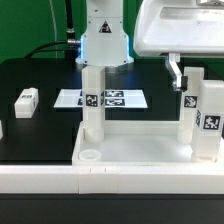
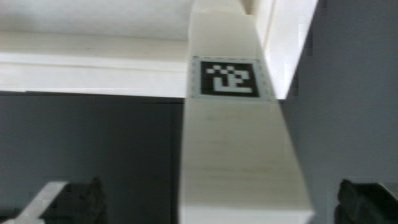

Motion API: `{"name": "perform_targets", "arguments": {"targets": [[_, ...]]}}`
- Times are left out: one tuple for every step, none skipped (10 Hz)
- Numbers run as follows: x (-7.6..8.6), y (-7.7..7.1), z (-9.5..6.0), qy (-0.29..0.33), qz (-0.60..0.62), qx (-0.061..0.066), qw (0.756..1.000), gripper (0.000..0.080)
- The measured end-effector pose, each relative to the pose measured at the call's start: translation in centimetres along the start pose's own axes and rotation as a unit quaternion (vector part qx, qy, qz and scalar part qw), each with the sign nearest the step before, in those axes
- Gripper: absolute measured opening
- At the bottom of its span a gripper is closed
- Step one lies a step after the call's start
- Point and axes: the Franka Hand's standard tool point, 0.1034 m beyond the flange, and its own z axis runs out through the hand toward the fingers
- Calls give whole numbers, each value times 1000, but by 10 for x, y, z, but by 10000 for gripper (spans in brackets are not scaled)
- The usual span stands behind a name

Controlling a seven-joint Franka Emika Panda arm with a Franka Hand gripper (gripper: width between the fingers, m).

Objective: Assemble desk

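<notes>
While your gripper [image 2: 214, 205] hung over the desk, its jaws stood released. In the wrist view you had a dark fingertip [image 2: 64, 200] on each side of an upright leg [image 2: 231, 150], with a clear gap on both sides, so nothing was grasped. That leg carried a square black-and-white marker [image 2: 228, 78] on the face toward the camera. Past it you saw a white stretch of the tabletop [image 2: 89, 60] and the black table [image 2: 89, 130].

In the exterior view the gripper [image 1: 183, 78] sat at the exterior view's right, just above a pair of standing legs. Only one dark finger [image 1: 175, 72] showed there. The inner right leg [image 1: 190, 118] and the outer right leg [image 1: 210, 125] stood upright, just beside each other, on the tabletop's right end. You couldn't tell for sure from that view which of the two the jaws straddled.

The tabletop [image 1: 130, 150] lay near, rim up. The left leg [image 1: 93, 100] stood upright at its left end, just behind a round corner socket [image 1: 90, 157].

A loose leg [image 1: 26, 98] lay on the table at the exterior view's left, well apart from the tabletop. The marker board [image 1: 112, 98] lay flat beyond the tabletop, in front of the robot base [image 1: 105, 35]. A long white rail [image 1: 40, 178] ran along the near edge.
</notes>
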Motion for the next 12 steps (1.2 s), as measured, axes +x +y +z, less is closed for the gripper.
{"name": "perform_targets", "arguments": {"targets": [[4, 4, -2, -33, 5, -2, 999, 649], [8, 4, -3, -55, 7, -3, 998, 649], [9, 5, -3, -93, 9, -6, 996, 649], [20, 8, -1, -109, 13, -9, 994, 649], [26, 7, 3, -108, 19, -11, 994, 649], [25, 5, 8, -106, 21, -11, 994, 649], [25, 1, 12, -99, 27, -7, 995, 649], [21, -7, 14, -101, 29, -5, 995, 649], [18, -10, 14, -103, 27, -5, 994, 649], [18, -9, 15, -104, 27, -5, 994, 649], [18, -9, 15, -104, 34, -6, 994, 649], [18, -9, 15, -104, 42, -6, 994, 524]]}}
